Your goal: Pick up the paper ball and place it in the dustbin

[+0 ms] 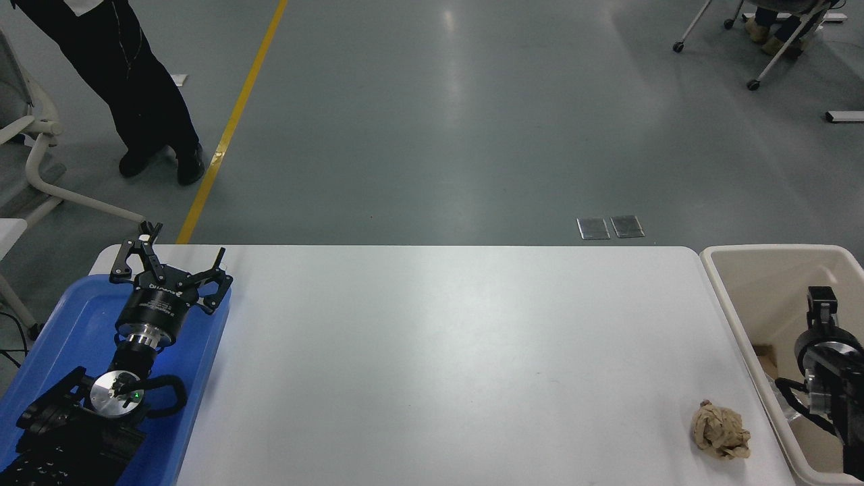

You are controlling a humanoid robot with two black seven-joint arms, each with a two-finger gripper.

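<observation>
Crumpled tan paper ball (720, 429) on white desk (432, 351), beside cream rectangular plastic dustbin (725, 307); right pincer (822, 300) over bin, state unclear; left pincer (170, 262) spread.

The white surface (432, 351) carries little: a crumpled tan paper ball (719, 429) near its 4 o'clock corner, and a shallow blue tray (61, 337) overhanging the 8 o'clock edge. The wide middle shows only glare.

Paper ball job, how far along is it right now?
Nothing looks done: the paper ball lies on the white table beside the dustbin. Nothing is in hand; the right arm hangs over the bin. Picking up and dropping in remain. The left pincer sits open over the blue tray.
</observation>
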